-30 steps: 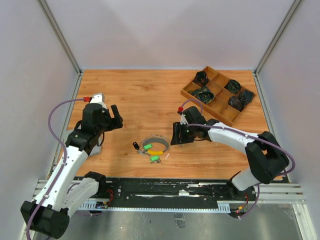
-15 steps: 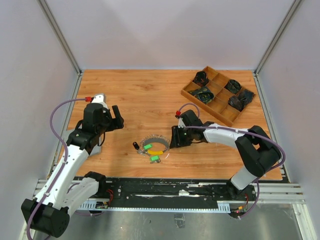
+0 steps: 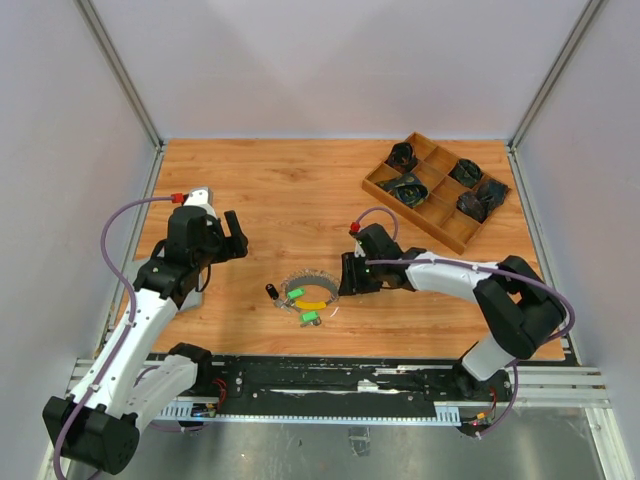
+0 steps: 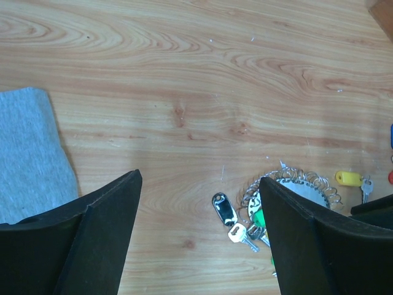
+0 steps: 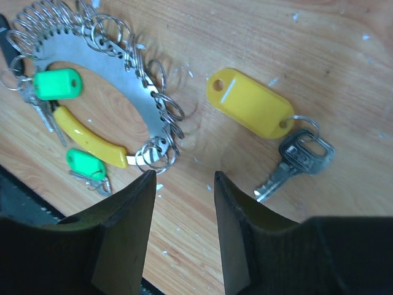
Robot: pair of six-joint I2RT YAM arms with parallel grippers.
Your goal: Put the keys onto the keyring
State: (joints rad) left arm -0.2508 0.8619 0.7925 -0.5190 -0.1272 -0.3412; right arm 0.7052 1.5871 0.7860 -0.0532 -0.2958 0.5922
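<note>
**Keyring at the desk's front middle, tray at the back right**

The keyring (image 3: 310,290) lay on the desk (image 3: 280,190) between the two arms, with two tagged keys (image 5: 56,83) at its near side and a small fob (image 4: 224,208) just left of it. A loose tagged key (image 5: 264,123) lay just right of the ring, by the right end effector (image 3: 350,272). A cloth (image 4: 27,153) lay well to the left, and the compartment tray (image 3: 440,232) sat behind and to the right.

A strip of bare table (image 3: 280,190) shows between the keyring (image 5: 116,80) and the yellow-tagged key (image 5: 249,101), under the right gripper (image 5: 183,178); the far boards lie open save the compartment tray (image 3: 440,218) at the right; a grey cloth (image 4: 27,153) covers the left edge.
</note>
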